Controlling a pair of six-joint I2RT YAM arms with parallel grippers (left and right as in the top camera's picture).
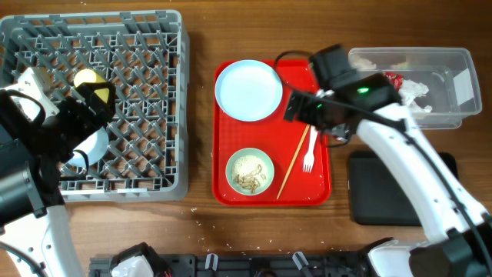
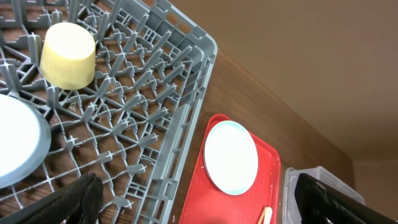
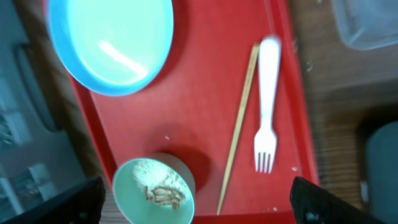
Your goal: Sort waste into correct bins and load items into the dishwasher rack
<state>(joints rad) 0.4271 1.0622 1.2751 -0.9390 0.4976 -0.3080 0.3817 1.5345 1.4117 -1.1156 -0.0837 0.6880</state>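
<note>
Right fingers [image 3: 323,202] apart, fork [image 3: 267,106] beside chopstick [image 3: 239,124], tines toward near tray [image 3: 205,106] rim

The rack [image 1: 146,92], with a cup [image 1: 84,78] in it, sits in the counter's far-left corner. The tray [image 1: 265,142] mid-counter carries a plate [image 1: 248,90], bowl [image 1: 250,171], chopstick [image 1: 290,169] and fork [image 1: 308,158]. The tub [image 1: 446,77] is in the far-right corner, with the flat bin [image 1: 377,196] before it.

We see the large square grey plastic dishwasher rack [image 1: 146,46] at the table's left. It holds a small yellow cup [image 2: 67,55], base up among the pegs, and near it a light blue bowl [image 2: 18,146], partly out of view. On the red serving tray [image 1: 307,192] a round pale blue plate [image 1: 248,90] lies flat. A mint green bowl [image 1: 250,171] stands upright there with beige crumbly scraps [image 3: 158,190] inside. A thin wooden chopstick [image 1: 292,163] lies just beside a white plastic fork [image 3: 267,112]. At the right, the clear rectangular plastic tub [image 1: 461,58] holds a red printed wrapper [image 1: 392,78] and crumpled white tissue [image 1: 413,92]. We find the shallow black rectangular tray [image 1: 377,200] just in front of the tub.
</note>
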